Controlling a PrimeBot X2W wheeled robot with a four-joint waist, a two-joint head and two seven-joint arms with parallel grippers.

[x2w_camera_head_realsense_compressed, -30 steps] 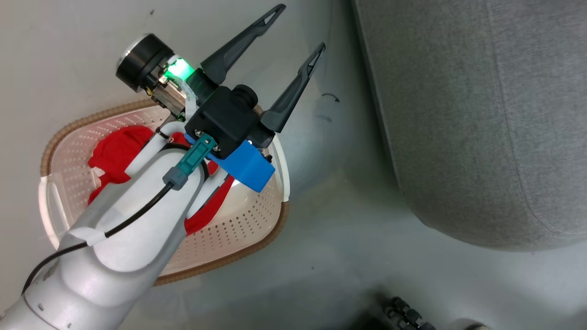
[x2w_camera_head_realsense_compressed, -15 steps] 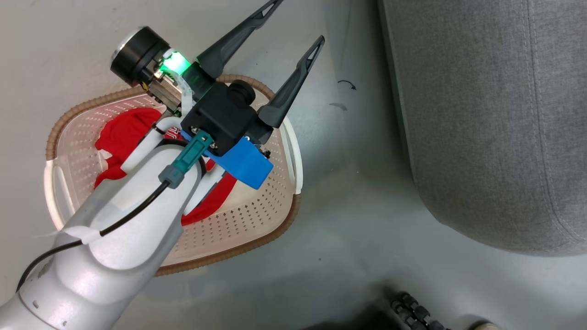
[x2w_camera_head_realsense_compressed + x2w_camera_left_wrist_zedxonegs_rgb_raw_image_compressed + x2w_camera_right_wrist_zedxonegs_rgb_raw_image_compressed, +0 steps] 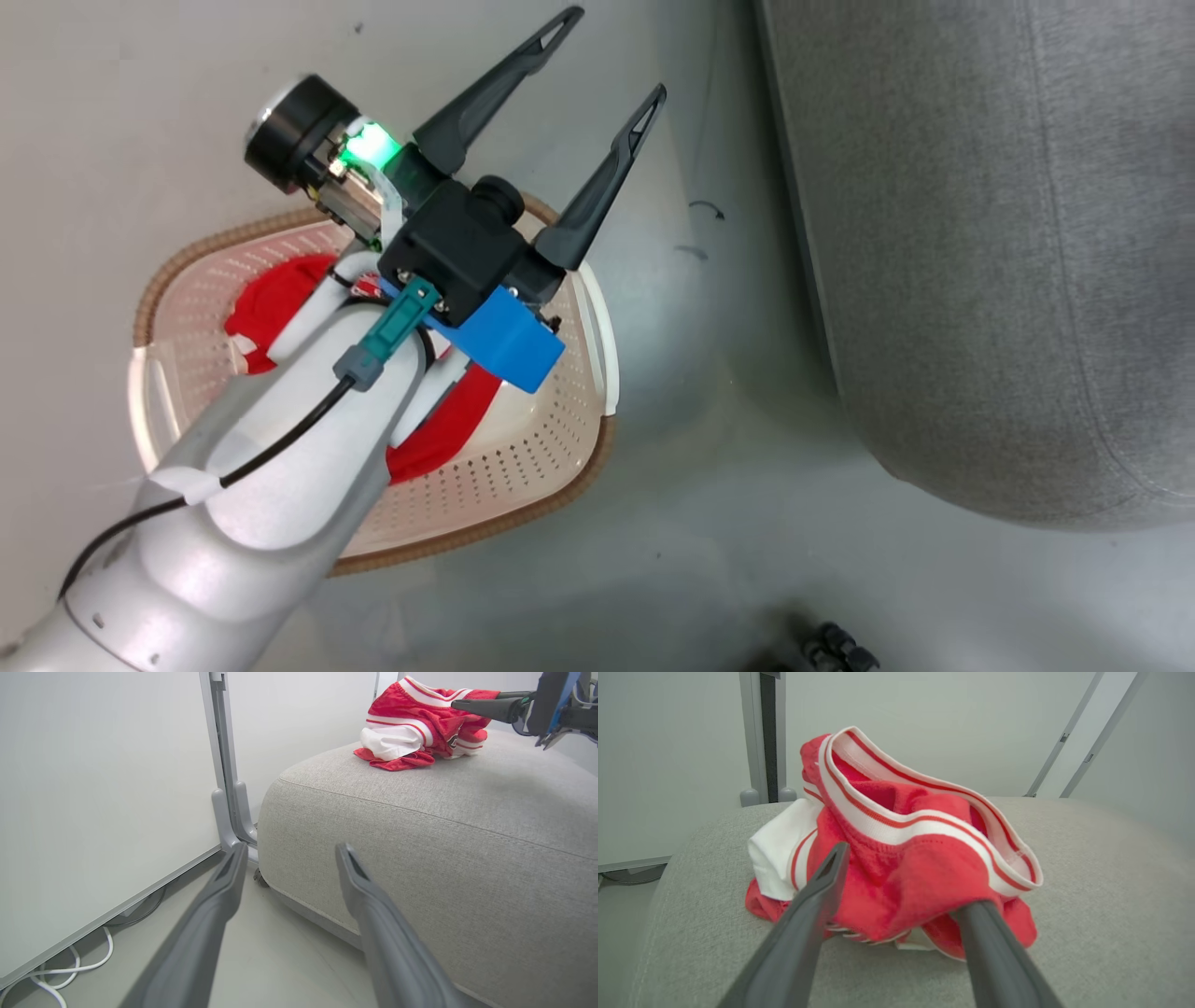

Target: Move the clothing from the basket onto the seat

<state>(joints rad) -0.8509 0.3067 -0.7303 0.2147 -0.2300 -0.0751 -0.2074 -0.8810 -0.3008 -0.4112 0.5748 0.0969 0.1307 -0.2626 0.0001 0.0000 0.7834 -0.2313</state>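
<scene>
It looks like a test lab. White partition panels [image 3: 93, 812] on metal posts [image 3: 223, 765] stand beside a sofa [image 3: 420, 835], loose cables [image 3: 74, 969] beneath.

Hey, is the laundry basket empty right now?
No, a red garment lies bunched inside the basket in the head view.

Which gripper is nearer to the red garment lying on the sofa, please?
The right. The right gripper has its jaws apart on either side of the garment on the sofa; the left gripper is off the sofa, over by the basket.
</scene>
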